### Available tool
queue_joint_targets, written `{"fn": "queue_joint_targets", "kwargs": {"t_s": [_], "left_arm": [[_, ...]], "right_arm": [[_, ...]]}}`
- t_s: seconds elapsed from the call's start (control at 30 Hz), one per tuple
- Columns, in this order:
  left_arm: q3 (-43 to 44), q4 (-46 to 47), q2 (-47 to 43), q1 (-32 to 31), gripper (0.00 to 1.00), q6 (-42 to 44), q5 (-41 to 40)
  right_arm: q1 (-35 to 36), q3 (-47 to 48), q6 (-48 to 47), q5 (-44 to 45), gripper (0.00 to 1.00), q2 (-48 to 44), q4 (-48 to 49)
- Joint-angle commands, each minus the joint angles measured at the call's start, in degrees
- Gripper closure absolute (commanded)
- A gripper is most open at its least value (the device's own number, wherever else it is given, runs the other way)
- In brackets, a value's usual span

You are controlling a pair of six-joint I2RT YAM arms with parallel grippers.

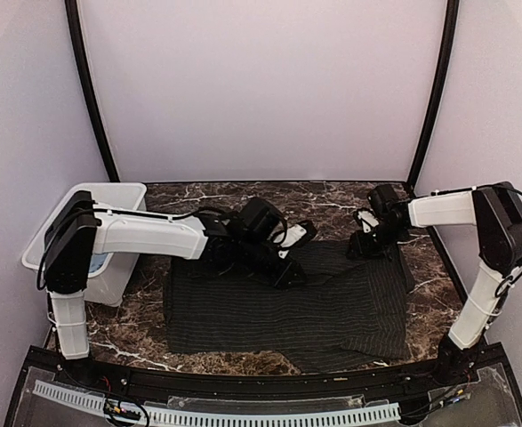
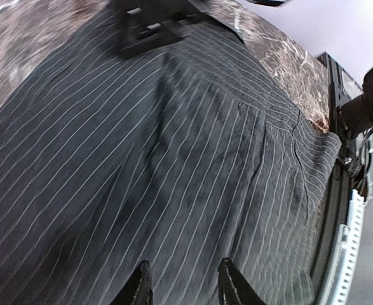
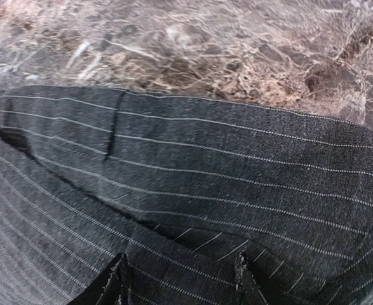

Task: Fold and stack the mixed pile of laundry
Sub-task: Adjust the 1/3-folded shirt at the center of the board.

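Note:
The black pinstriped shirt lies spread flat on the marble table. My left gripper hovers low over the shirt's upper middle. In the left wrist view its fingertips stand apart over smooth striped cloth, and the left gripper is open with nothing pinched. My right gripper is at the shirt's far right edge. It is open too, its fingertips astride a small fold in the fabric near the hem. A bit of light blue cloth shows inside the bin.
A white plastic bin stands at the table's left, beside the left arm. Bare marble runs beyond the shirt's far edge. The right gripper shows at the top of the left wrist view. The near table rail lies past the shirt's front hem.

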Motion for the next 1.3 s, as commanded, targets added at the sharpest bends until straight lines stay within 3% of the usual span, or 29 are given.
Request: {"fn": "queue_joint_targets", "kwargs": {"t_s": [0.0,0.43,0.97,1.03,1.17,1.27], "left_arm": [[9.22,1.88,6.66,-2.72,0.68,8.87,-2.24],[24.08,-2.19,21.85,-3.47,0.68,14.13,-6.55],[36.86,-12.30,32.80,-3.46,0.66,12.29,-14.11],[36.92,-13.07,32.86,-3.39,0.71,12.59,-13.98],[36.89,-14.18,31.13,-3.66,0.91,13.31,-11.78],[36.00,-13.71,28.81,-3.87,0.99,13.69,-9.91]], "right_arm": [[-0.92,1.58,0.23,1.78,0.47,2.03,2.88],[-2.02,6.47,-0.35,0.99,0.49,6.56,1.20],[-2.11,8.93,-0.83,0.49,0.51,7.05,-1.48],[-2.20,9.38,-0.89,0.78,0.51,7.66,-1.86],[-2.20,10.52,-0.89,0.86,0.52,9.08,-2.62],[-2.26,10.85,-0.85,0.96,0.53,9.47,-2.76]]}}
